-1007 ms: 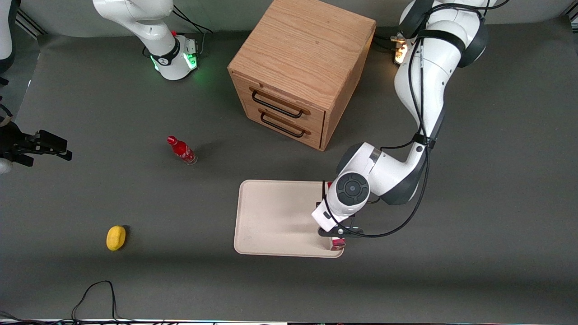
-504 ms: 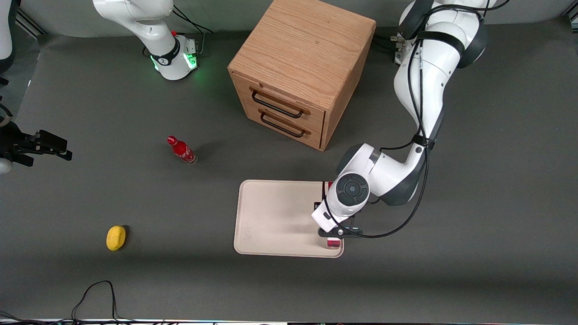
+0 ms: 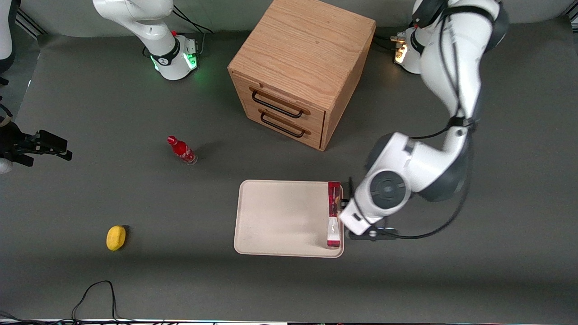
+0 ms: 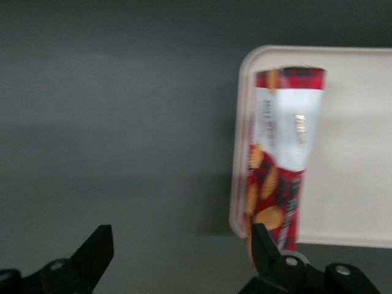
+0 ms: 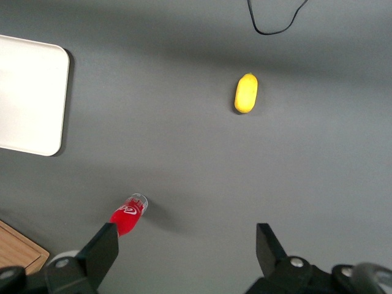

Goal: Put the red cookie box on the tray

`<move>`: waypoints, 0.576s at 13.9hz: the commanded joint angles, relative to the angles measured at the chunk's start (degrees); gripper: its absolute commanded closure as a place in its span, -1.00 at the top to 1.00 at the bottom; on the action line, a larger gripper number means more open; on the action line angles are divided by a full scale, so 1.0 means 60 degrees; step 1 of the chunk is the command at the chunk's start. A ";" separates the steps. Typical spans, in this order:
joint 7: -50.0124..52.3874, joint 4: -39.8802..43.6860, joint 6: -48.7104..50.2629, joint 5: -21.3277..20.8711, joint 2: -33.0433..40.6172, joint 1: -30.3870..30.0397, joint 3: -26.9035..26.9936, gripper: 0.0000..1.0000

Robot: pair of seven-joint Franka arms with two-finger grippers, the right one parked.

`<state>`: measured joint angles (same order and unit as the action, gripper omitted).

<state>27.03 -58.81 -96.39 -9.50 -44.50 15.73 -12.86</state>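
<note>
The left arm is bending at the elbow over the table, its gripper (image 4: 177, 257) hanging spread wide with nothing in it, just beside the tray (image 3: 275, 216). The red cookie box (image 3: 333, 214) is standing on edge along the tray's rim nearest that arm.

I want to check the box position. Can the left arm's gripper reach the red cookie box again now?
Probably yes. The gripper is open, just off the tray edge, and the red cookie box stands on its narrow side along that edge with nothing between.
</note>
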 commanded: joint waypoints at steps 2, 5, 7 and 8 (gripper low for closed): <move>-0.1425 -0.3273 0.0082 0.0469 0.3309 -0.1942 -0.0055 1.00; -0.2759 -0.5453 0.0010 0.0485 0.5403 -0.2867 0.0033 1.00; -0.3170 -0.6642 -0.0020 0.0485 0.6650 -0.2901 0.0643 1.00; -0.3230 -0.7184 -0.0092 0.0485 0.7178 -0.2639 0.1083 1.00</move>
<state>9.60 -90.36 -94.26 -7.38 -11.16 -1.88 -10.34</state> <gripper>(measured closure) 0.000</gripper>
